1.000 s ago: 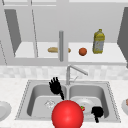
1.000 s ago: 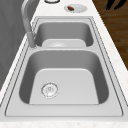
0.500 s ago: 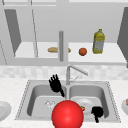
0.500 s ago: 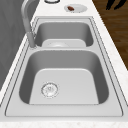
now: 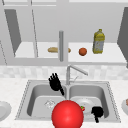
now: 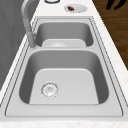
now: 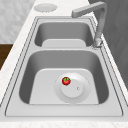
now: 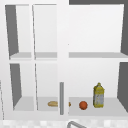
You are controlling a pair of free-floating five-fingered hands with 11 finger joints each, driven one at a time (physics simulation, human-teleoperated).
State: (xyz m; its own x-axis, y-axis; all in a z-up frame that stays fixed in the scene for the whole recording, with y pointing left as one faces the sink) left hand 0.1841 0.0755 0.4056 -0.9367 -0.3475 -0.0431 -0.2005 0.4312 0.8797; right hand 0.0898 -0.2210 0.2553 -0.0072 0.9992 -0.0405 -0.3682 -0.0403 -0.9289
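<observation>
From the front I am seeing my left hand (image 5: pixel 55 82) floating above the left basin of the double sink (image 5: pixel 22 105), its fingers spread wide and straight, holding nothing. My right hand (image 5: pixel 97 112) is hanging low over the near right corner of the right basin, fingers curled in on themselves around nothing. A big red ball (image 5: pixel 67 114) is floating in front of the sink between the two hands, covering part of the divider and touching neither hand. Just right of it a small tomato (image 5: pixel 82 108) is lying on a white plate (image 5: pixel 86 103) in the right basin, between the ball and my right hand. The faucet (image 5: pixel 75 71) is pointing its spout to the right. On the cabinet shelf behind, a bread roll (image 5: pixel 53 49), an orange fruit (image 5: pixel 82 51) and a yellow oil bottle (image 5: pixel 98 41) are standing well apart.

From the left side I am looking along the sink at the left basin's drain (image 6: pixel 49 89) in the near basin; a small plate with something brown (image 6: pixel 75 8) is resting on the far counter, and black fingers of a hand (image 6: pixel 114 3) are showing at the top right; I cannot tell which hand.

From the right side the tomato (image 7: pixel 66 80) is lying on the plate's (image 7: pixel 82 93) left part in the near basin, and a white dish (image 7: pixel 45 7) is sitting on the far counter.

From above the sink I am seeing the roll (image 8: pixel 52 103), the fruit (image 8: pixel 83 105) and the bottle (image 8: pixel 98 96) on the lower shelf.
</observation>
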